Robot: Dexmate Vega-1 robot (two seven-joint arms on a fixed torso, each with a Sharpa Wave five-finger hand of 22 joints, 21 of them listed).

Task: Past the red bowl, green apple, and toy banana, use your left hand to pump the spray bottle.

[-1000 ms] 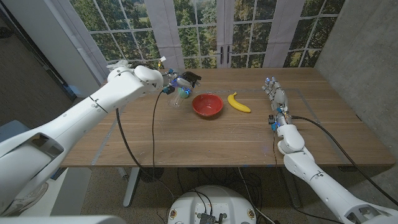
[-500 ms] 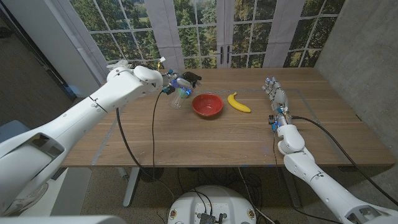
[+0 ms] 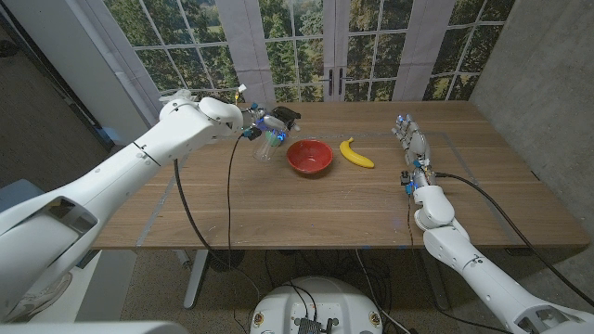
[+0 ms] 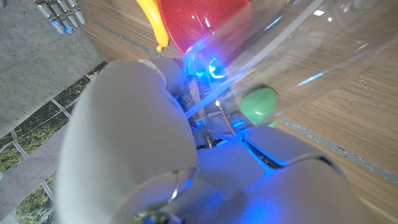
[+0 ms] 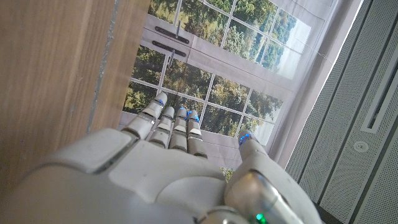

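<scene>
Left hand wraps clear spray bottle at table's far left, just beside red bowl. Bottle likely light, thin-walled, slick; hold neck, squeeze trigger. Toy banana follows. Right hand idle, fingers straight, together.

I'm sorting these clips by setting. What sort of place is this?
Probably an indoor lab or office room set up for robot trials: a wooden table stands before tall paned glass doors looking onto trees, with a bare grey wall to one side.
</scene>
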